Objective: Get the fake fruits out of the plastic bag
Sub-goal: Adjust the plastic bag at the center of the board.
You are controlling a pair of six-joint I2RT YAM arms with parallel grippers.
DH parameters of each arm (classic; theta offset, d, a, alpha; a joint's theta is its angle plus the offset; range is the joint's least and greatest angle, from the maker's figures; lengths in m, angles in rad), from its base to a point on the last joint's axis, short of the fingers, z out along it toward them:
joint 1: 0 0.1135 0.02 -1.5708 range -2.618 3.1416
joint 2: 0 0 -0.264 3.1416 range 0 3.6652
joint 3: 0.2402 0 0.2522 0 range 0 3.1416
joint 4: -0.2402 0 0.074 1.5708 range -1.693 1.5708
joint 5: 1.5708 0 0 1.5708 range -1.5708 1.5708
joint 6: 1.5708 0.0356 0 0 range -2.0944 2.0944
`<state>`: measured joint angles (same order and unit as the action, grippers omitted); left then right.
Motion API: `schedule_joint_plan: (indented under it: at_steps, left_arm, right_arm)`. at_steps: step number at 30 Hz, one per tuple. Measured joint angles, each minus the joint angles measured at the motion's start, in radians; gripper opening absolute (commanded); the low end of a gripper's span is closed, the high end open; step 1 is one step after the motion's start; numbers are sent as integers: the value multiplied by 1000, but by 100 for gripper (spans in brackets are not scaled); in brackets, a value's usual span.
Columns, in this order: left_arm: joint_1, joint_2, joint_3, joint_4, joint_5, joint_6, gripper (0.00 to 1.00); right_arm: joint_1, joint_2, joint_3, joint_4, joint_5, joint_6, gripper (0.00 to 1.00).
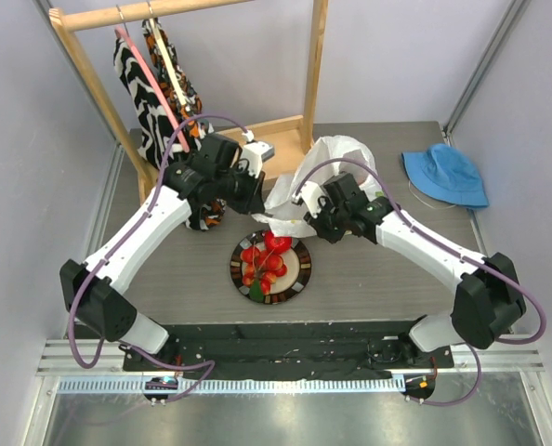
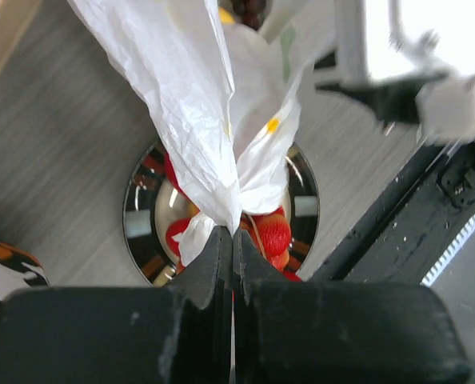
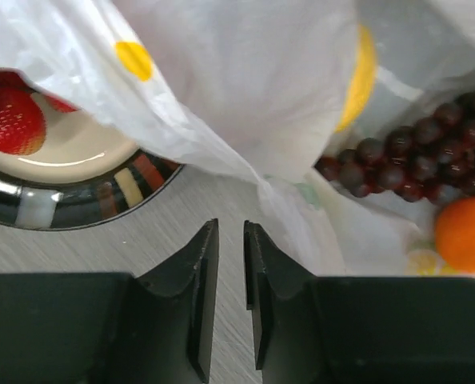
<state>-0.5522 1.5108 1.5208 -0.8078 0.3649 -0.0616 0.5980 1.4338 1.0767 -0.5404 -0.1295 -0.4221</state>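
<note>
Left hand (image 2: 228,237) pinches plastic bag (image 2: 191,104) at fingertips. Right hand (image 3: 231,229) narrow, gap empty. Grapes (image 3: 413,160), orange (image 3: 466,232), lemon (image 3: 366,72) sit ahead-right, inside the bag.

We see a robotics lab cell, not a home: a left arm (image 1: 141,232) and right arm (image 1: 425,246) bolted to a grey table (image 1: 369,288), plain pale panels on metal framing (image 1: 482,60), and staged props like a wooden clothes rack (image 1: 316,65) and blue hat (image 1: 445,173).
</note>
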Motion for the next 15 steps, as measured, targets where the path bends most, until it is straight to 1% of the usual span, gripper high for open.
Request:
schedule_joint_plan:
  at_steps: [5, 9, 12, 15]
  left_arm:
    - [0, -23, -63, -28, 15, 11, 0]
    - [0, -21, -82, -40, 26, 14, 0]
    - [0, -22, -93, -39, 32, 13, 0]
    - [-2, -22, -104, -39, 36, 13, 0]
  right_arm:
    - [-38, -17, 35, 0, 26, 11, 24]
    - [-94, 1, 159, 5, 16, 14, 25]
    - [-107, 26, 237, 36, 6, 14, 25]
    - [-105, 55, 261, 50, -8, 22, 24]
